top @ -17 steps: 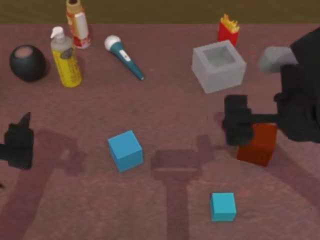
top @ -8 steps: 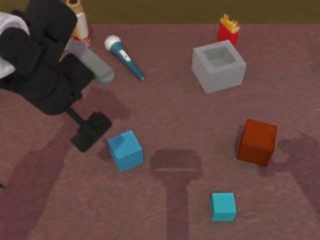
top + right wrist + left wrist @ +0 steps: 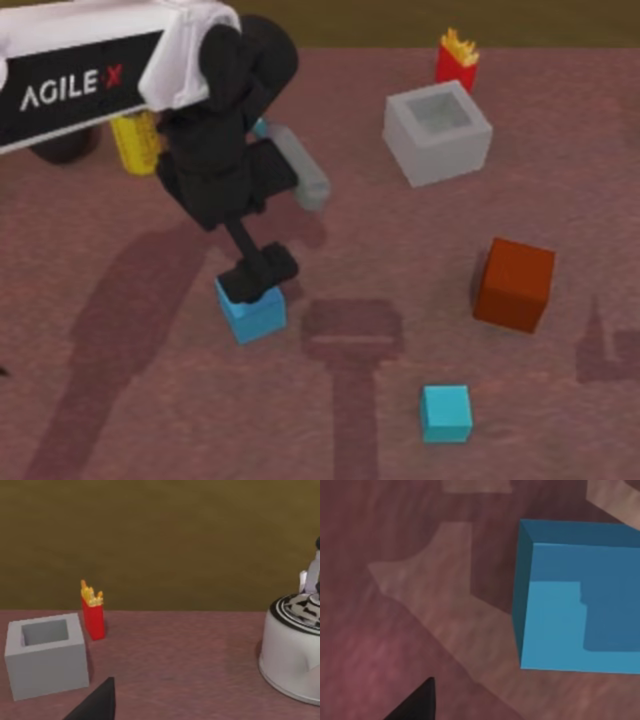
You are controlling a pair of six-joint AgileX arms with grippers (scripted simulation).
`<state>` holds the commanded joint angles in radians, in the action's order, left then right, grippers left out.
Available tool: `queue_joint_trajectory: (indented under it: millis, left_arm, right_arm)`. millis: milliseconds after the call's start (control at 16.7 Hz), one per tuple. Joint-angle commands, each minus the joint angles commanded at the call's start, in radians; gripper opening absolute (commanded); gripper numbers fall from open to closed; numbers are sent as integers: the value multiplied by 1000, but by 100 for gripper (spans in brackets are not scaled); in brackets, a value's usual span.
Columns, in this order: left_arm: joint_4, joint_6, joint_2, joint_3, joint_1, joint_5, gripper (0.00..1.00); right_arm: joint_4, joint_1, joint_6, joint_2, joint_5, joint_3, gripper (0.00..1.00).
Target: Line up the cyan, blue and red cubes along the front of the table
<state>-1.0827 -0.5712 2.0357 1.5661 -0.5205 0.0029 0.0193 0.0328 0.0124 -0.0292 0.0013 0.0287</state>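
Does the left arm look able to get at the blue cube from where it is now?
Probably yes. The left gripper hangs directly over the blue cube, with nothing between them and bare table around the cube.

Left gripper: over blue cube. Red cube, cyan cube: apart on desk, right side.

Your left arm covers much of the table's far left: the yellow bottle shows only a sliver beside it, and the dark round thing behind it is the black ball. The left pincer hides the blue cube's far top corner (its finger spacing is unreadable from above). In the left wrist view that cube runs off the edge. Your right arm is out of sight.
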Motion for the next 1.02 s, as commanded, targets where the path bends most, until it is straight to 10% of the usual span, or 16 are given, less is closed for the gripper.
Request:
queue_joint_trajectory:
  millis: [1020]
  left_arm:
    - [281, -13, 158, -139, -8, 0, 100]
  right_arm:
    - [-19, -23, -12, 29, -1, -29, 100]
